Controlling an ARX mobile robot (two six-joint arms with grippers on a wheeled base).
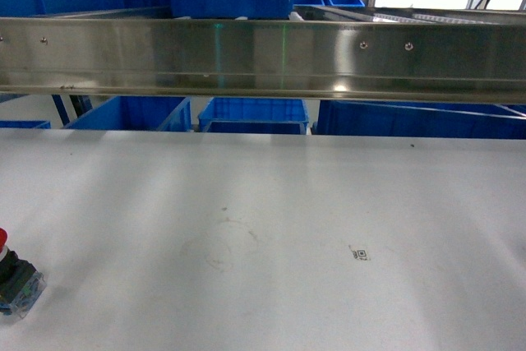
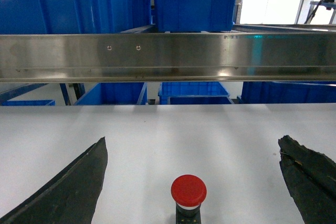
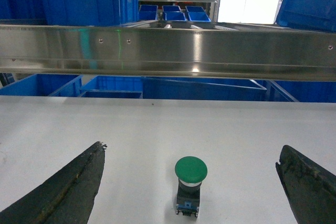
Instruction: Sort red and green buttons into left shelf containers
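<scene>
A red button [image 2: 188, 190] lies on the white table between the spread fingers of my left gripper [image 2: 192, 141], which is open and touches nothing. The same red button [image 1: 12, 281] shows at the bottom left edge of the head view. A green button [image 3: 190, 170] lies between the wide-apart fingers of my right gripper [image 3: 191, 148], also open and apart from it. Neither gripper shows in the head view. The steel shelf crossbar [image 1: 263, 55] runs across ahead, with deep blue containers [image 2: 194, 6] on and behind it.
More blue tubs [image 1: 255, 114] stand below the crossbar beyond the table's far edge. Small shallow blue bins [image 3: 176, 11] sit in rows farther back. A small printed marker [image 1: 359, 253] is on the white tabletop [image 1: 271, 203].
</scene>
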